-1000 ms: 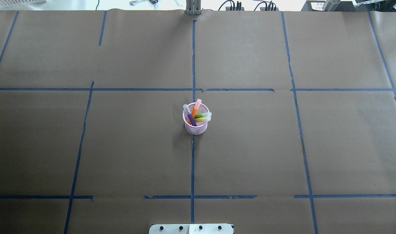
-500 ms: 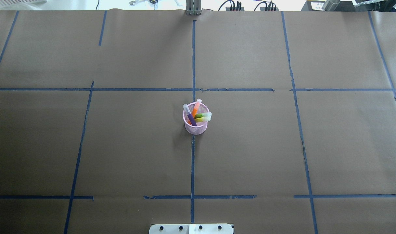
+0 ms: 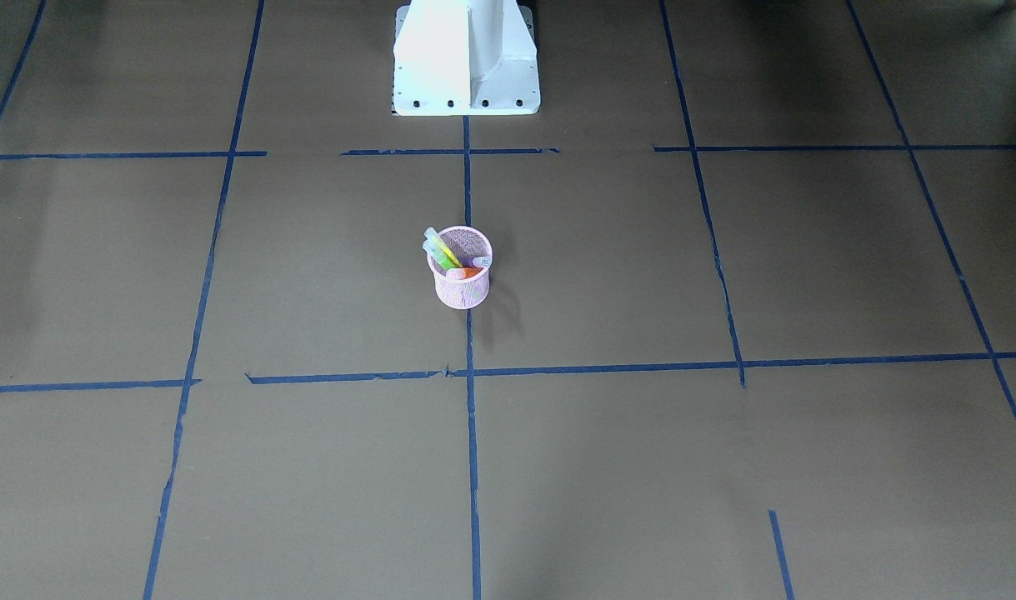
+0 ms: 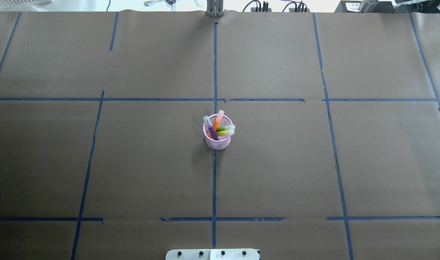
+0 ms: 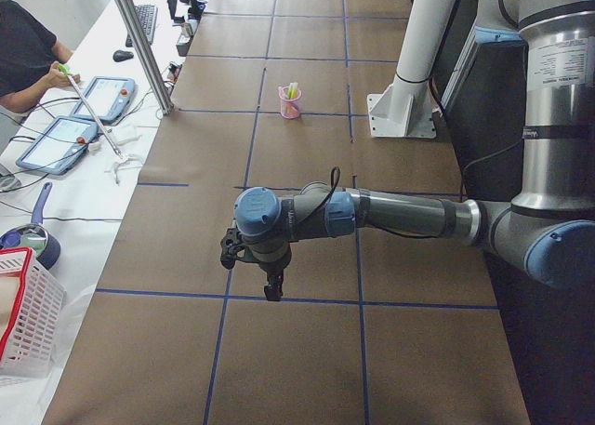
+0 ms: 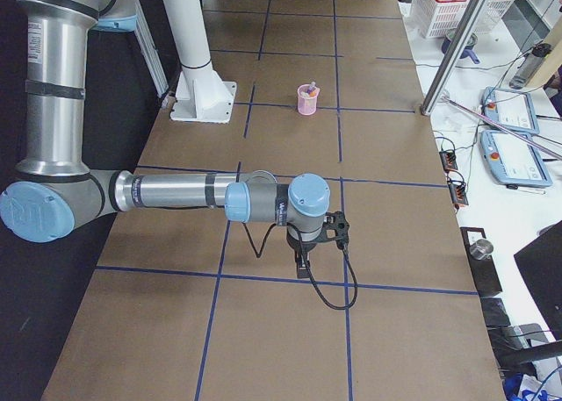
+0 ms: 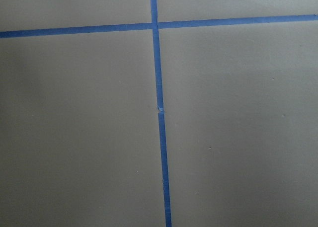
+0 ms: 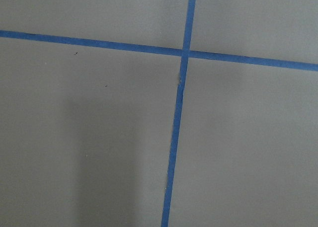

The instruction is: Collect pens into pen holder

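Two grippers, left gripper [image 5: 271,284] and right gripper [image 6: 303,265], hang low over the table [image 4: 313,162], empty, whether open or closed impossible to tell, well apart from one upright pink mesh pen holder [image 4: 217,143] mid-table on blue tape [image 4: 214,180], holding four pale-capped pens [image 3: 442,250]: purple pen [image 4: 213,133], orange pen [image 4: 217,123], green pen [image 4: 224,128], yellow-green pen [image 4: 225,133]

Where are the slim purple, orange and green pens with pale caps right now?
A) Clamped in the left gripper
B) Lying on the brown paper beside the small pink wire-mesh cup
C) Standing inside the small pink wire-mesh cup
C: the purple pen, the orange pen and the green pen all lean inside the small pink wire-mesh cup, caps poking over its rim.
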Robot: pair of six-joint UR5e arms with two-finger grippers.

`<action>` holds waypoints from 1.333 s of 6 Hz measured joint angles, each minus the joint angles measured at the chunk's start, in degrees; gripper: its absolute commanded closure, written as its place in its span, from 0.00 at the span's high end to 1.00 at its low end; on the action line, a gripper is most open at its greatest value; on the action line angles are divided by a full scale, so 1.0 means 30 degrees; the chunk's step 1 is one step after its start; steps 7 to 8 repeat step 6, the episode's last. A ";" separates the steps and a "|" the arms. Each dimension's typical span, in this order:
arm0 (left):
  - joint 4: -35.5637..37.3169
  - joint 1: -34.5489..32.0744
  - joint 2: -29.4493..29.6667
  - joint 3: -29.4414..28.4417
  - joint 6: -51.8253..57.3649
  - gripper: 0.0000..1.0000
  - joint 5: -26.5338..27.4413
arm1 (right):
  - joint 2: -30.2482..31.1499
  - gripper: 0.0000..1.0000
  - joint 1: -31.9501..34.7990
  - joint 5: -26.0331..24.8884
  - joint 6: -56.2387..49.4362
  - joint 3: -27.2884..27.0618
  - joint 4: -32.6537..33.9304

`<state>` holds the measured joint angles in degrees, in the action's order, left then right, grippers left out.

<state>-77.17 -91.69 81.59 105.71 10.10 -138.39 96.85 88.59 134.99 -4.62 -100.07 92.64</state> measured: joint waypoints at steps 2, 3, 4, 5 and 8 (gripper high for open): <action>-0.0052 0.0027 -0.0205 0.0186 0.0085 1.00 -0.0086 | 0.0001 1.00 0.0000 -0.0045 0.0014 0.0134 0.0019; -0.0040 0.0046 -0.0147 0.0158 0.0117 1.00 -0.0090 | 0.0002 1.00 0.0000 -0.0018 0.0053 0.0229 0.0035; -0.0004 0.0051 -0.0096 0.0267 0.0121 1.00 -0.0061 | -0.0024 1.00 0.0000 0.0015 0.0059 0.0335 0.0025; 0.0028 0.0044 -0.0117 0.0554 0.0121 1.00 -0.0030 | -0.0115 1.00 0.0000 0.0029 0.0041 0.0360 -0.0001; 0.0039 0.0038 -0.0129 0.0752 0.0121 1.00 0.0002 | -0.0222 1.00 -0.0029 0.0014 0.0041 0.0395 -0.0019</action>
